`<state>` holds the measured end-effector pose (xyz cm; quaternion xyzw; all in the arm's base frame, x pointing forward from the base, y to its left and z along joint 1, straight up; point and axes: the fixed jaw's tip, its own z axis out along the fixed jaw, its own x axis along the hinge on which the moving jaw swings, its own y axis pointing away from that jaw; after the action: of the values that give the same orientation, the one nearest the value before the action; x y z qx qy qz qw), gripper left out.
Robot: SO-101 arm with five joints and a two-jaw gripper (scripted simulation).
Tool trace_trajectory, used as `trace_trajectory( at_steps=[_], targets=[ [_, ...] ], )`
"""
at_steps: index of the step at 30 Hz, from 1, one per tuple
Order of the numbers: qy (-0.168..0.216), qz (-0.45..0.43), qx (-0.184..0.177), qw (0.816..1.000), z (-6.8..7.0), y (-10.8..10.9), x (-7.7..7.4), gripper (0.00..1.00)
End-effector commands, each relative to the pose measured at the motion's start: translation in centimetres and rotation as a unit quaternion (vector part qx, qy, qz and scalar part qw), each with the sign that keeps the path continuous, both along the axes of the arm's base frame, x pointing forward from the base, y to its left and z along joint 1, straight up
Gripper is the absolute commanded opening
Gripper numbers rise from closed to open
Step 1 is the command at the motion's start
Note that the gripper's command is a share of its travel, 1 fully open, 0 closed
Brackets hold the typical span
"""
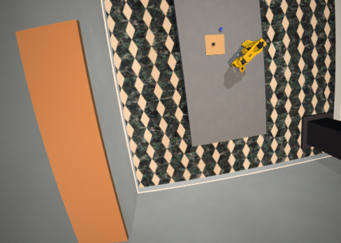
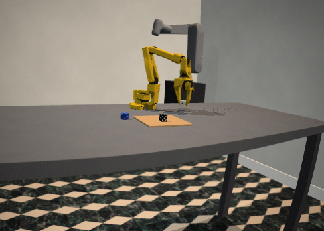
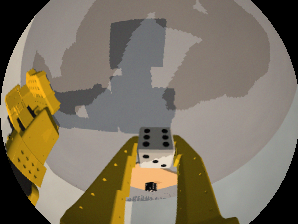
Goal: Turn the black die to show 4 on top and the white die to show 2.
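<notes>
My gripper (image 2: 183, 102) (image 3: 156, 152) is shut on the white die (image 2: 182, 103) (image 3: 156, 145) and holds it in the air above the table, behind the orange mat (image 2: 151, 121) (image 1: 220, 48). In the wrist view the die shows a six-pip face and a face with three pips. The black die (image 2: 162, 117) (image 1: 213, 44) lies flat near the middle of the mat; it also shows small in the wrist view (image 3: 150, 187) between the fingers. The blue die (image 2: 125, 115) (image 1: 220, 29) lies on the table beside the mat, off it.
The grey table (image 2: 83, 137) (image 1: 227, 106) carries the arm's yellow base (image 2: 143, 99) behind the mat. A grey robot arm (image 2: 189, 38) and a black box (image 2: 199, 91) stand behind the table. The table's edges are far from the mat.
</notes>
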<state>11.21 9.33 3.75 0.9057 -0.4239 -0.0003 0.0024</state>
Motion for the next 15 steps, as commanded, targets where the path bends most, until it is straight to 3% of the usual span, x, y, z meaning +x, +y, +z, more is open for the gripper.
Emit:
trace_trajectory(
  at_steps=[1,15],
  targets=[
    [-0.007,0.000,0.007,1.000,0.06,0.27,0.09,0.00],
    [-0.007,0.000,0.007,1.000,-0.54,0.27,0.10,0.00]
  ],
)
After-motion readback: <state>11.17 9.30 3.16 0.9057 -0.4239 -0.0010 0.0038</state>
